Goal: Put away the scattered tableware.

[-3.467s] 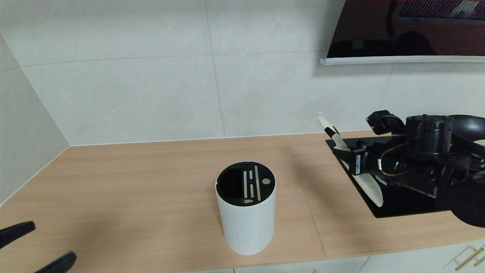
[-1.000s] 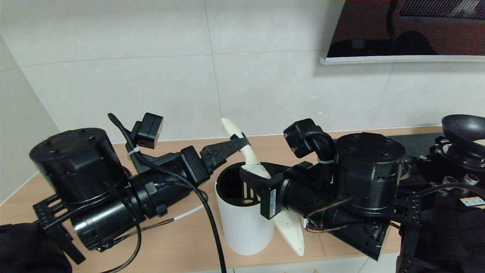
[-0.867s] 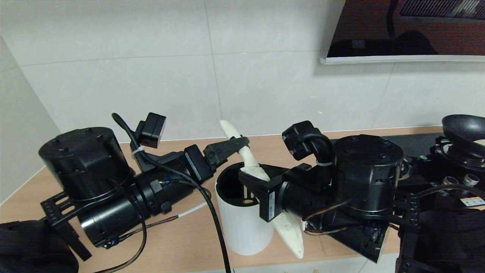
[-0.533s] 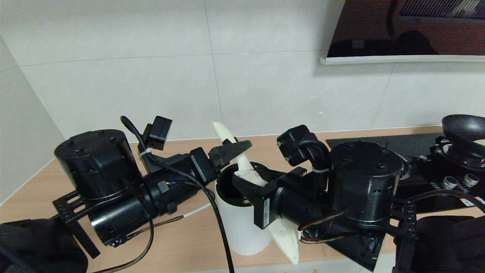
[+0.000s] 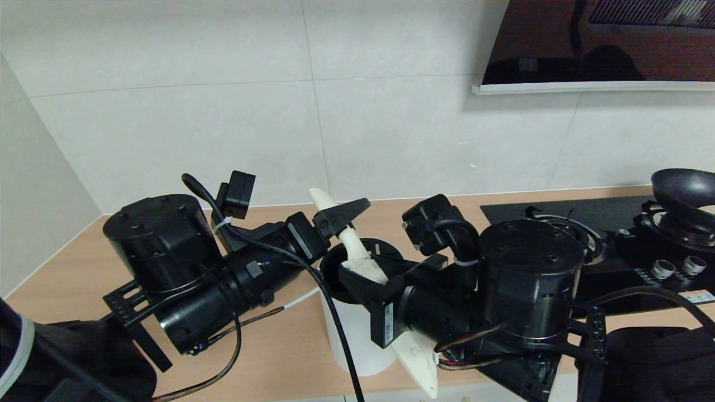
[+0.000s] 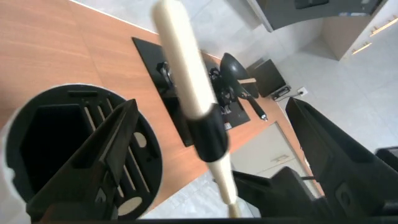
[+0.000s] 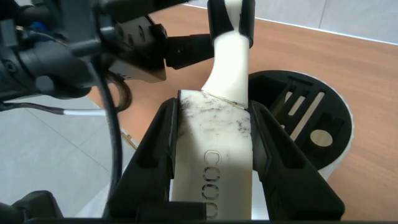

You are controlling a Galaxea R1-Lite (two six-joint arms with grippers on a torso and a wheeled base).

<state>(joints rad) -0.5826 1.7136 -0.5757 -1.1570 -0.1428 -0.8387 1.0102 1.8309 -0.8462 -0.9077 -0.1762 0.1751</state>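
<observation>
Had carried the white utensil [image 5: 353,245] from over the hob [image 5: 614,215] to above the white holder [image 5: 363,343]. Held it tilted, handle up toward the wall, blade end hanging past the holder's front. Kept the blade clenched in the right gripper [image 5: 360,279]. Had swung the left gripper [image 5: 343,220] in from the table's near-left edge, fingers spread on either side of the handle. Shifted the left arm slightly rightward over the last half second. Below, a wooden table [image 5: 279,357] with the holder upright. Behind, a pale tiled wall [image 5: 223,111], a dark range hood [image 5: 603,44], and a black pan [image 5: 684,187] on the hob.
</observation>
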